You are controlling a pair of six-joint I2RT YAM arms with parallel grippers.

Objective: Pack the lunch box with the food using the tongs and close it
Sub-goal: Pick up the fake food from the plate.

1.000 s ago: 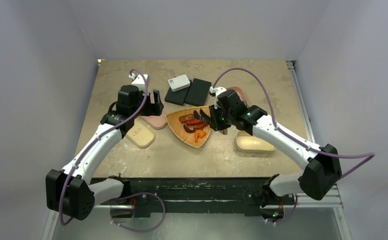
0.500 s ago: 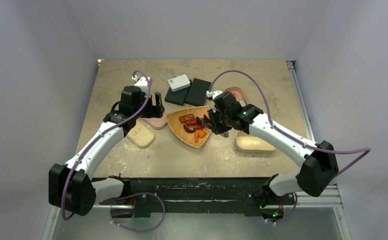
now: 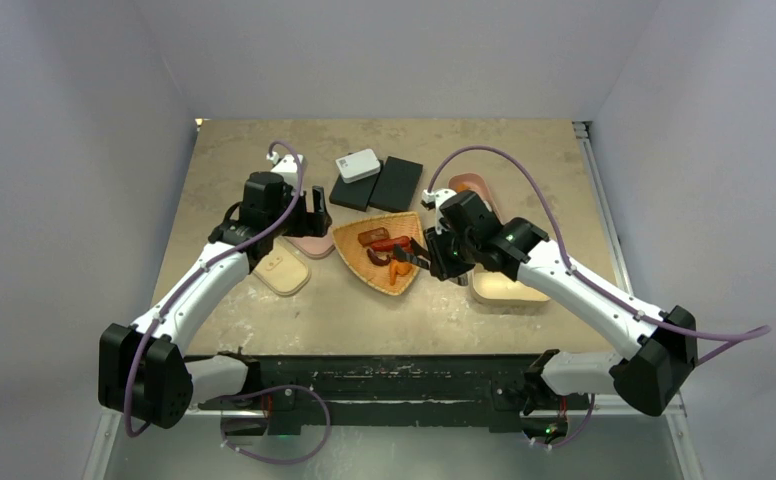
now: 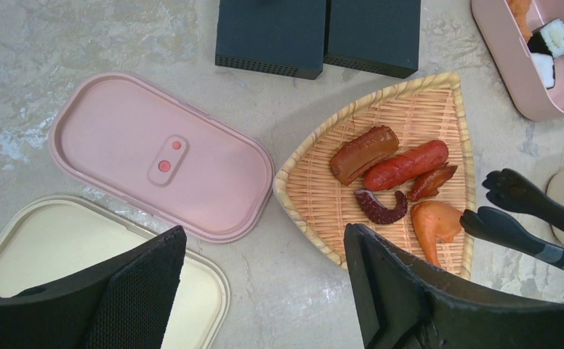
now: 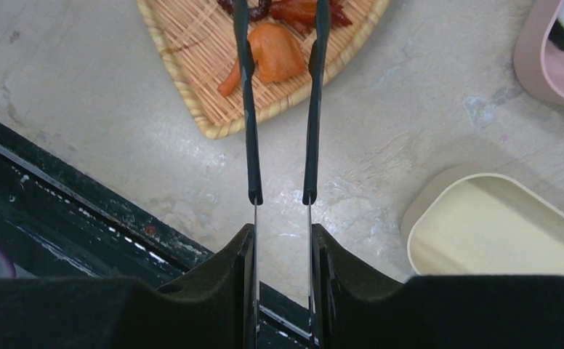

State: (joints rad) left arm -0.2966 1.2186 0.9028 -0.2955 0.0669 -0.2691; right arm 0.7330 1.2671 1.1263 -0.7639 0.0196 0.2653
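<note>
The food lies on an orange wicker tray (image 3: pixel 364 265): a brown sausage (image 4: pixel 364 153), a red sausage (image 4: pixel 406 165), a purple tentacle (image 4: pixel 381 209) and an orange piece (image 4: pixel 435 222). My right gripper (image 5: pixel 282 233) is shut on the tongs (image 5: pixel 250 109). Their black arms stand slightly apart on either side of the orange piece (image 5: pixel 272 58), and their tips run out of the right wrist view. The pink lunch box (image 4: pixel 512 73) holds white-and-dark rolls (image 4: pixel 555 36). Its pink lid (image 4: pixel 163 156) lies flat, left of the tray. My left gripper (image 4: pixel 264 240) hangs open and empty above the table, near the lid.
A cream box (image 3: pixel 509 288) sits under my right arm, and a cream lid (image 4: pixel 83 262) lies near the pink lid. Two black blocks (image 3: pixel 379 185) and a white device (image 3: pixel 358 165) stand behind the tray. The table's black front edge (image 5: pixel 61 196) is close.
My right arm has drawn the tongs back toward the tray's near right corner, and their arms have spread slightly. The left arm has hardly moved.
</note>
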